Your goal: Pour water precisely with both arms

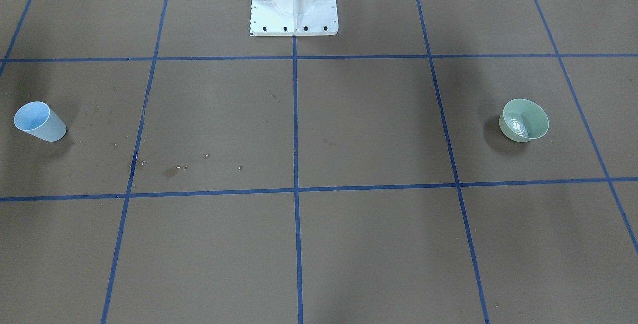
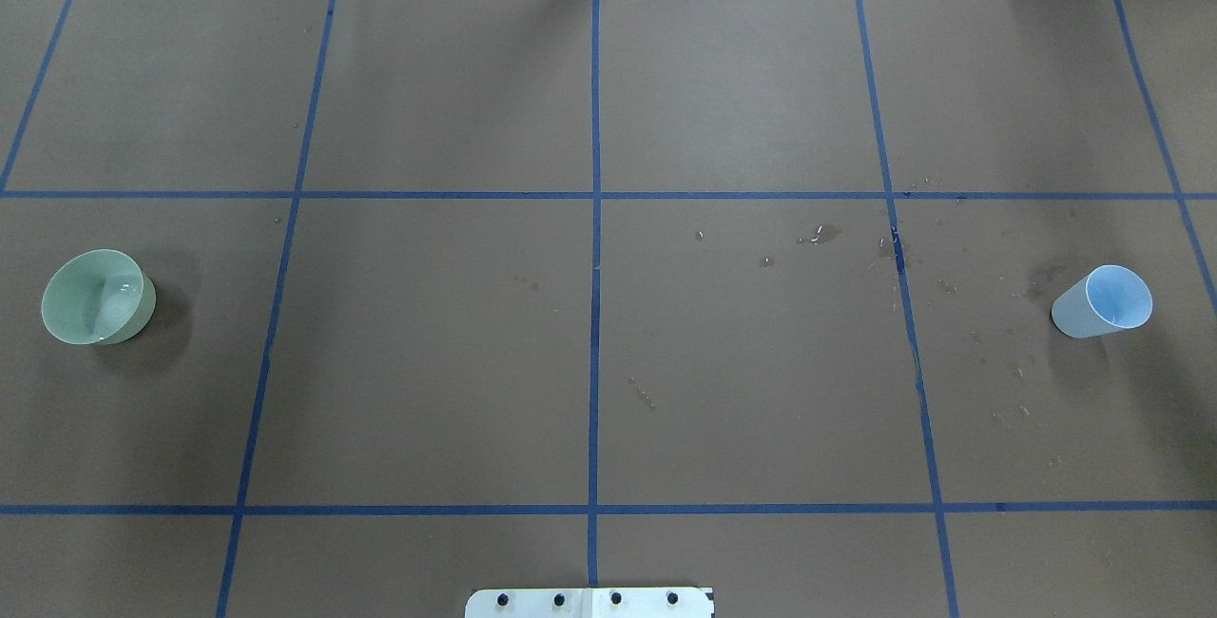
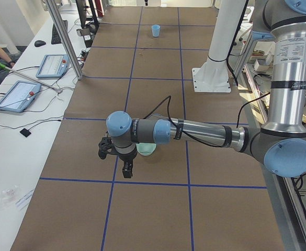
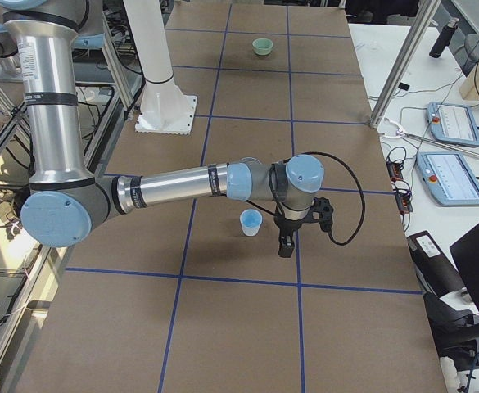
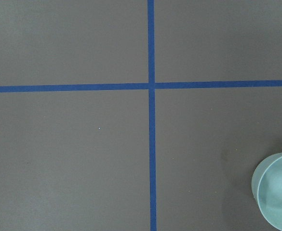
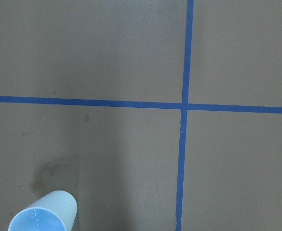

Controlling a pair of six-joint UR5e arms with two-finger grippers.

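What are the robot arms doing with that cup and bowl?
Nothing is being poured right now. The left gripper hangs over the table beside the green bowl, which has a little water in it. The right gripper hangs beside the blue cup. Bowl and cup stand upright, far apart, with some spilled drops between.

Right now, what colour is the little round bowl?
Pale green; the small round bowl shows best in the front-facing view.

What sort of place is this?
Probably a robotics lab: a brown paper-covered table gridded with blue tape, the left arm and right arm reaching over it, and control tablets on a side bench.
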